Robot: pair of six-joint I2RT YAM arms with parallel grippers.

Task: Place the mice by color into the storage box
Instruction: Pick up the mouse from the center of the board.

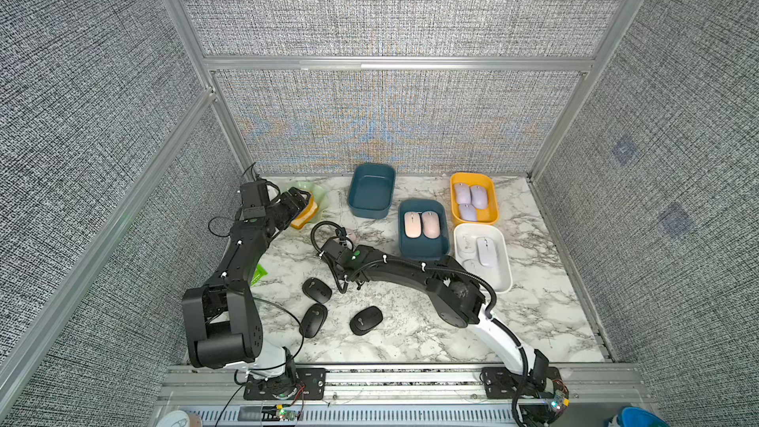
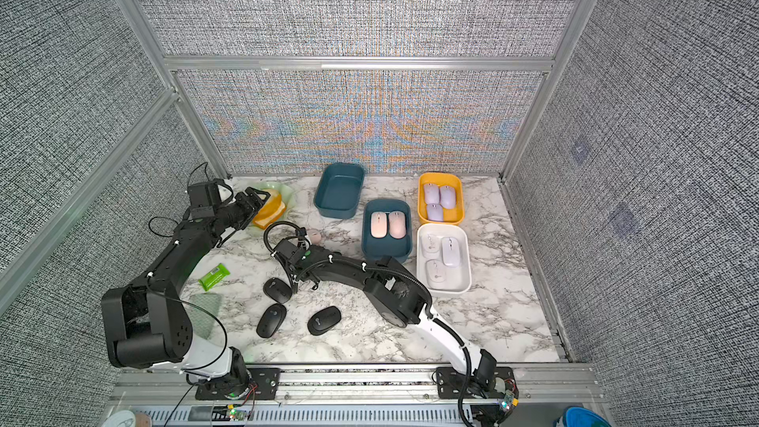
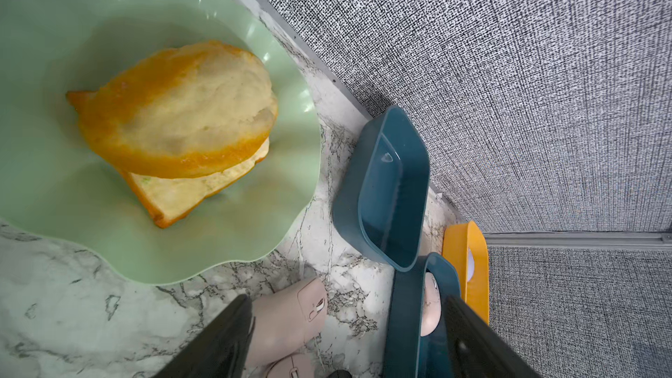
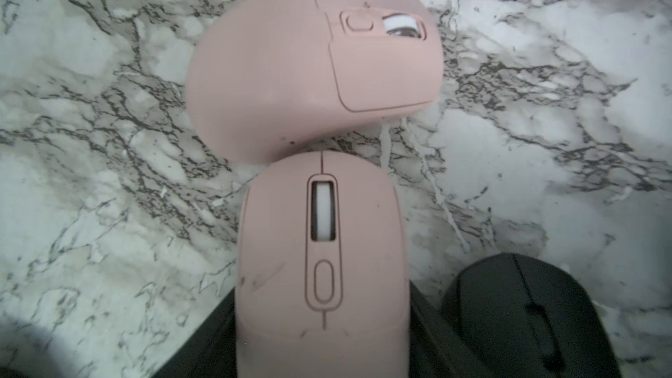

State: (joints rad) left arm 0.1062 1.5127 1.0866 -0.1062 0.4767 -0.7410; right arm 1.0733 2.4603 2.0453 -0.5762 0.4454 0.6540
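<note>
My right gripper (image 4: 322, 325) straddles a pale pink mouse (image 4: 322, 249) left of centre, dark fingers (image 4: 425, 343) down both its flanks; whether they pinch it yet, I can't tell. My left gripper (image 3: 347, 301) hangs open over the green plate (image 3: 54, 183) of bread (image 3: 174, 114) at the far left. Across the marble table (image 1: 410, 334), the bins cluster far right: an empty blue bin (image 1: 371, 195), a second blue bin (image 1: 423, 250) holding two pink mice (image 1: 421, 224), a yellow bin (image 1: 494, 199) with three lilac mice (image 1: 468, 199), a white bin (image 1: 504, 277) with three white mice (image 1: 486, 251). Three black mice (image 1: 317, 290) lie loose at the near left. My worry is the second pink mouse (image 4: 309, 67): it rests against the front of the one I'm on, so any squeeze or lift may shove it away, and a smooth oval shell gripped off-centre could squirt out on the carry. The right wrist view best shows that contact, plus another black mouse (image 4: 527, 314) just beside the gripper; from the top views my own wrist hides all but a pink sliver. The top views alone show what each bin holds.
</note>
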